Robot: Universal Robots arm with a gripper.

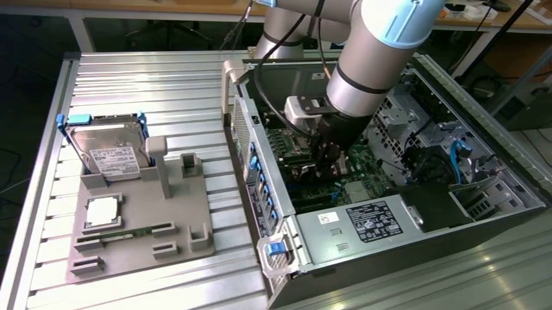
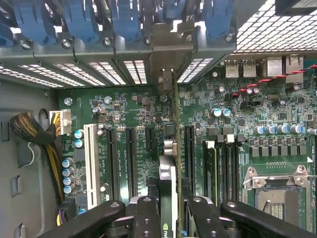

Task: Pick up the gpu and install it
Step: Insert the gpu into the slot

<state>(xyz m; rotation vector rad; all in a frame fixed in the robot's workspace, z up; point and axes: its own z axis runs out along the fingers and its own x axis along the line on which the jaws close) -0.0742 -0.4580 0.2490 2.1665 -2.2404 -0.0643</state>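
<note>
The open computer case (image 1: 388, 194) takes up the exterior view's right half of the slatted metal table (image 1: 138, 71), lying on its side with the green motherboard (image 1: 362, 187) facing up. The robot arm (image 1: 379, 51) reaches down into the case from twelve o'clock, and its gripper (image 1: 330, 166) sits low over the middle of the board. In the wrist view the gripper (image 2: 168, 210) is clamped on the gpu (image 2: 168, 183), which stands on edge between the black fingers (image 2: 147, 218), its silver bracket (image 2: 166, 54) running up toward the blue slot clips (image 2: 124, 20) at the case's back wall. The card lines up with the black expansion slots (image 2: 131, 158), close over the board; whether it is seated I cannot tell. At nine o'clock from the case a grey parts tray (image 1: 142, 219) holds a hard drive (image 1: 108, 152) with blue rails, and a processor (image 1: 102, 212) lies below it, with a thin memory stick (image 1: 129, 234) near the front edge.
</note>
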